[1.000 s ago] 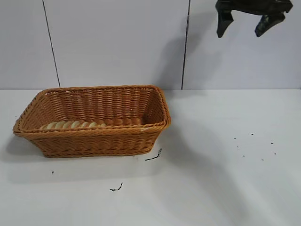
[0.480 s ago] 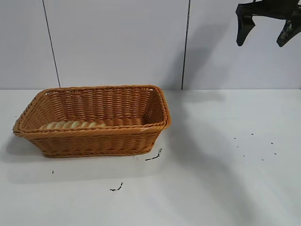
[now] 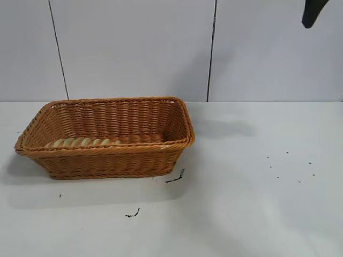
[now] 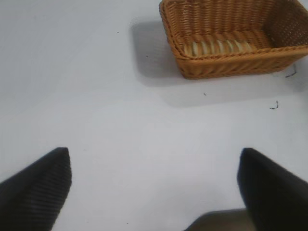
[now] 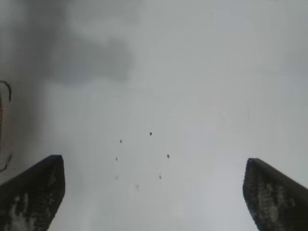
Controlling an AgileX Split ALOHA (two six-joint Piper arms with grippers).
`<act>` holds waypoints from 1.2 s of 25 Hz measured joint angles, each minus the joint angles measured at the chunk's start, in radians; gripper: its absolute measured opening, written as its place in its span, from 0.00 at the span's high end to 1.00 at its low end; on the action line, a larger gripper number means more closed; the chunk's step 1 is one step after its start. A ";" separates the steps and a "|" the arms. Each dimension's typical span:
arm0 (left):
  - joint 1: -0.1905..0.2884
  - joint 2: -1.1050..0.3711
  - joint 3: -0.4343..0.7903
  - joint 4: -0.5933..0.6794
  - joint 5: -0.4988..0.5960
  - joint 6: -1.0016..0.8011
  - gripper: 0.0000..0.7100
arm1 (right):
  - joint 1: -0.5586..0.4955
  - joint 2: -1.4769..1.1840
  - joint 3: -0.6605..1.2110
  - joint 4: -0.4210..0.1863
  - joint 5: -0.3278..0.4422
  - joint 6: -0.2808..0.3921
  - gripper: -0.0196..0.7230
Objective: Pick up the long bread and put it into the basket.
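The orange-brown wicker basket (image 3: 107, 136) stands on the white table at the left. The long bread (image 3: 83, 142) lies inside it along the near wall, its pale and golden ridges showing above the rim. Both also show in the left wrist view, the basket (image 4: 231, 62) and the bread (image 4: 219, 47). My right gripper (image 5: 154, 168) is open and empty, high above the table's right side; only one fingertip (image 3: 312, 13) shows at the top right of the exterior view. My left gripper (image 4: 154, 163) is open and empty, well away from the basket.
Small dark specks (image 3: 292, 166) lie on the table at the right, also under the right gripper (image 5: 144, 154). Two dark scraps (image 3: 176, 176) lie on the table by the basket's near right corner.
My right gripper has risen and moved right, almost out of the top of the exterior view. The basket and bread have not moved.
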 joint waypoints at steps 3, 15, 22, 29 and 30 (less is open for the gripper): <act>0.000 0.000 0.000 0.000 0.000 0.000 0.03 | 0.000 -0.141 0.198 0.000 -0.002 0.000 0.05; 0.000 0.000 0.000 0.000 0.000 0.000 0.03 | 0.000 -0.724 0.738 0.003 -0.196 0.012 0.05; 0.000 0.000 0.000 0.000 0.000 0.000 0.03 | 0.000 -1.035 0.739 0.002 -0.202 0.026 0.05; 0.000 0.000 0.000 0.000 0.000 0.000 0.03 | 0.000 -1.297 0.744 0.003 -0.203 0.026 0.05; 0.000 0.000 0.000 0.000 0.000 0.000 0.03 | 0.000 -1.328 0.744 0.003 -0.203 0.026 0.05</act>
